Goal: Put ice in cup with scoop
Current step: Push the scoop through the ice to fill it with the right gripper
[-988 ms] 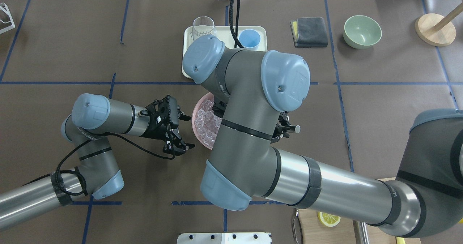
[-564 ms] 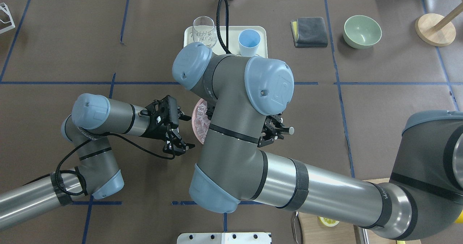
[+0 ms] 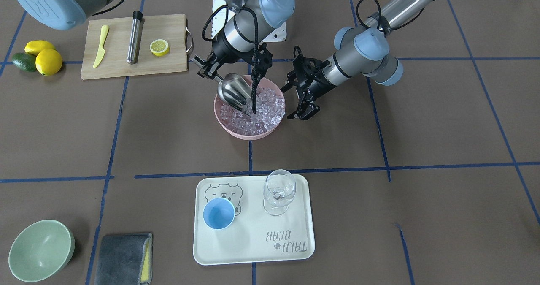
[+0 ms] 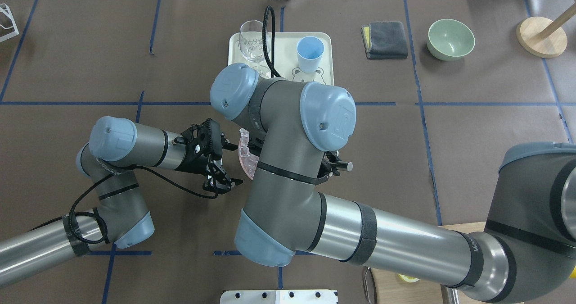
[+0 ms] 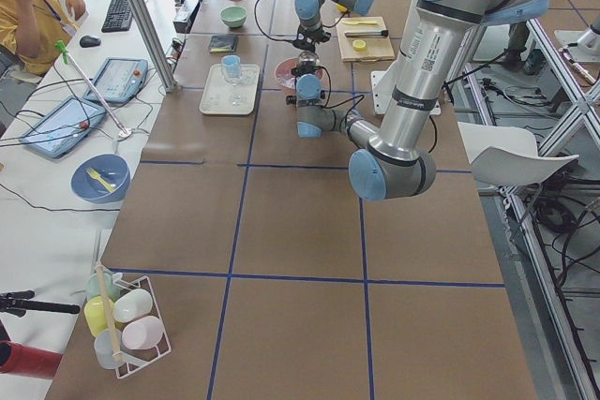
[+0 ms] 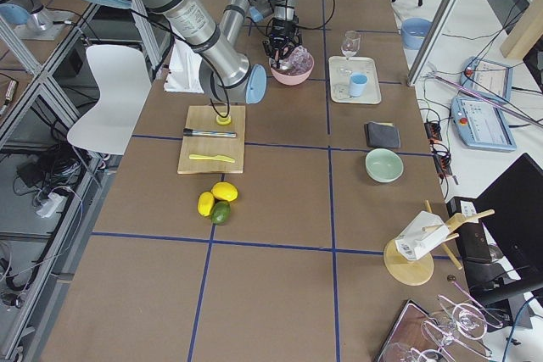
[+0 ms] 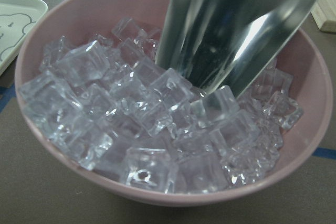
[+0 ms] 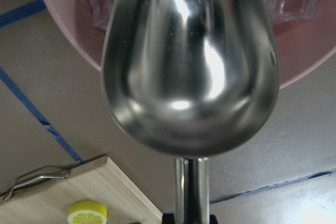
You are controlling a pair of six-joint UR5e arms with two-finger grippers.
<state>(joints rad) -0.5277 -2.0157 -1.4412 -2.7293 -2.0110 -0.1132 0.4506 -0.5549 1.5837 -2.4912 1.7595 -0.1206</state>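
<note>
The ice (image 3: 259,109) fills a pink bowl (image 3: 249,135) at mid-table; it also shows in the left wrist view (image 7: 131,124). My right gripper (image 3: 207,68) is shut on the thin handle of the steel scoop (image 3: 234,91). The scoop tilts down with its front lip among the cubes (image 7: 236,30) (image 8: 189,72). My left gripper (image 3: 292,102) is open and empty, just beside the bowl's rim (image 4: 235,165). The light-blue cup (image 3: 219,214) stands empty on a white tray (image 3: 253,251), also in the overhead view (image 4: 310,52).
A clear wine glass (image 3: 278,192) stands on the tray beside the cup. A cutting board (image 3: 168,61) holds a yellow knife, a steel cylinder and a lemon half. Lemons (image 3: 42,57), a green bowl (image 3: 40,249) and a grey cloth (image 3: 124,257) lie off to the sides.
My right arm has swung left and nearer in the overhead view, now covering most of the pink bowl and uncovering more of the tray. The left arm has not moved.
</note>
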